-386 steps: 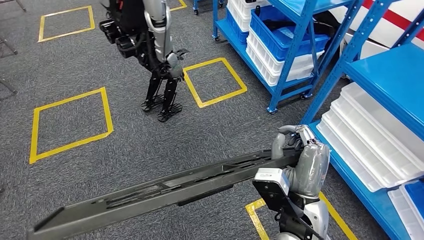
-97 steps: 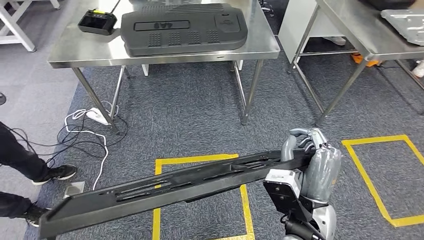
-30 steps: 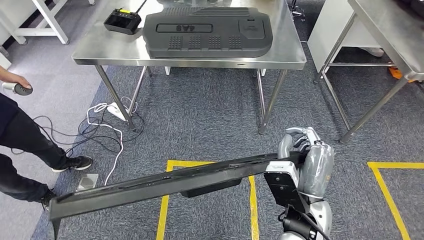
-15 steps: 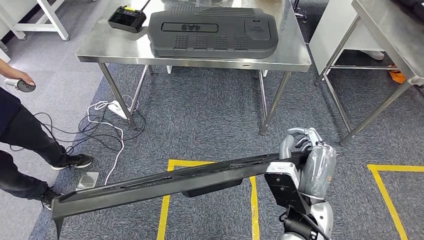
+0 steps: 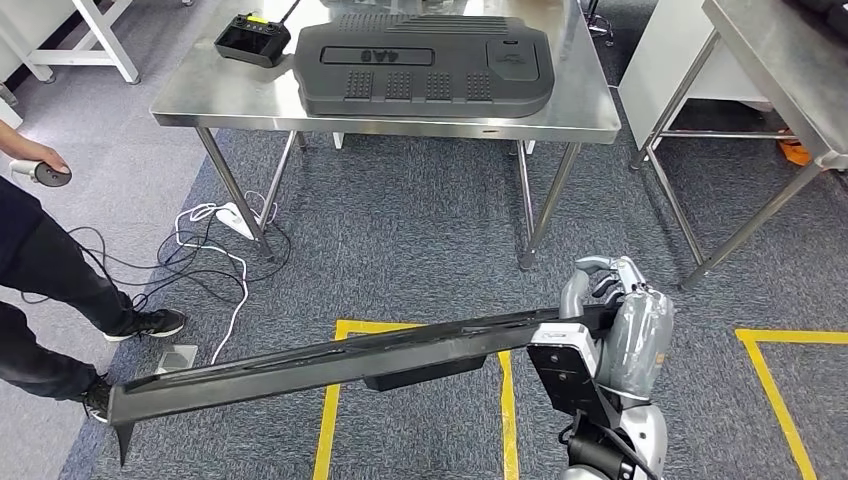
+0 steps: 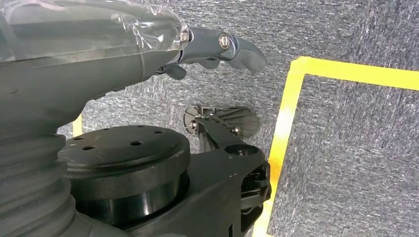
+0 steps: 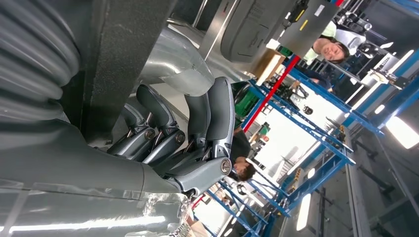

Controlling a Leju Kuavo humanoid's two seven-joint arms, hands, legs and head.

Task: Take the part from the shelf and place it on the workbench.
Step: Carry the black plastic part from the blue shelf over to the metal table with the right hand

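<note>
One long black part (image 5: 330,365) is counted, one black moulded cover (image 5: 425,65), one handheld controller (image 5: 252,38), two steel workbenches (image 5: 200,95) and two yellow floor squares (image 5: 330,420).

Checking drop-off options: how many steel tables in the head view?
2: one straight ahead carrying the black cover and controller; another at the right edge, partly cut off. More may sit outside the frame.

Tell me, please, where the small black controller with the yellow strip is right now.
In the head view the black controller sits at the far left corner of the steel workbench, just left of the large dark moulded cover.
</note>
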